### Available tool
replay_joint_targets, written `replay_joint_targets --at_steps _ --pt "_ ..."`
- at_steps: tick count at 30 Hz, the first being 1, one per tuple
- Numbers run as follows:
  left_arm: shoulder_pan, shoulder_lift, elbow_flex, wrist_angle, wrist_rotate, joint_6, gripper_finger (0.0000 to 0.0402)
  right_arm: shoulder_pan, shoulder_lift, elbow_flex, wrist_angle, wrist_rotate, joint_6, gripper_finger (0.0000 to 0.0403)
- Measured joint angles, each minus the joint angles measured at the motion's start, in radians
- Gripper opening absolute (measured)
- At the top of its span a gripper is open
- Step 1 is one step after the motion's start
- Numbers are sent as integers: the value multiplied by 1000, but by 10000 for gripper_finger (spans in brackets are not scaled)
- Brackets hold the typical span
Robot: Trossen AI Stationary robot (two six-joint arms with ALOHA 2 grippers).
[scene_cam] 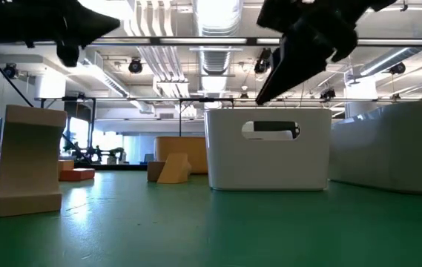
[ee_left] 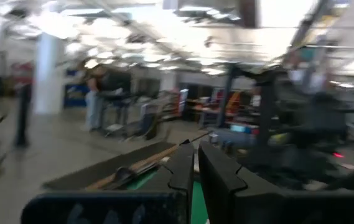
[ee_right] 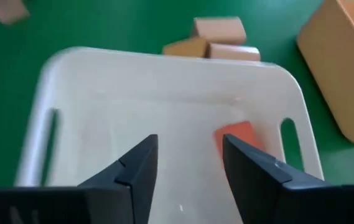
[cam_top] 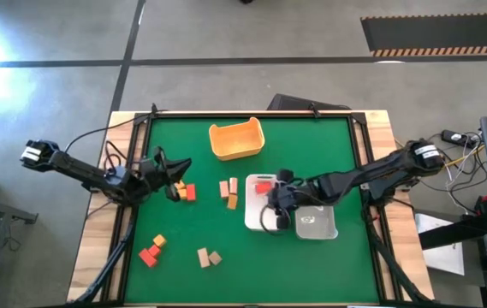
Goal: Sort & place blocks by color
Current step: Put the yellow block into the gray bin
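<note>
One red block [ee_right: 237, 134] already lies inside the white tray [cam_top: 253, 214], seen between the fingers of the right gripper [ee_right: 189, 168], which hangs above that tray with its jaws parted and nothing between them. The other blocks lie scattered on the green bench [cam_top: 311, 145]: a tan and orange cluster [cam_top: 228, 193] just beside the white tray, a pair of tan blocks [cam_top: 208, 257] toward the front edge, a red and orange group [cam_top: 152, 251] at the front left, and an orange-red group [cam_top: 185, 192] right by the left gripper [cam_top: 173, 178]. These look like small, stiff, light wooden pieces with flat faces; they should take a firm pinch across two opposite flat sides without harm, though a bar is probably best gripped across its short width, and a block lying against its neighbour may need a nudge apart first. Besides the white tray, a clear tray [cam_top: 317, 222] sits touching it on the right; I cannot tell what it holds. A yellow-orange tub [cam_top: 237, 139] stands near the back of the bench and looks bare inside. The left gripper hovers high by the orange-red group, its fingers [ee_left: 217, 180] nearly together with only a thin gap, and nothing shows between them.
</note>
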Motion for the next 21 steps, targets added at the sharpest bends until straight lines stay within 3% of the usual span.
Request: replay_joint_targets --at_steps 8,12,16,18,21 --pt "0 137 44 -21 -141 -134 8 100 -123 -161 210 131 -32 131" --pt "0 216 107 -204 -166 -310 2 104 -194 -235 308 131 -51 121" --pt "2 259 222 -606 -169 -608 1 104 -253 -280 340 131 -65 113" --pt "12 271 308 -925 -144 -839 0 104 -275 -293 340 131 -66 110" --pt "39 304 449 -1447 -25 -1181 0 104 -294 -306 346 130 -72 105"
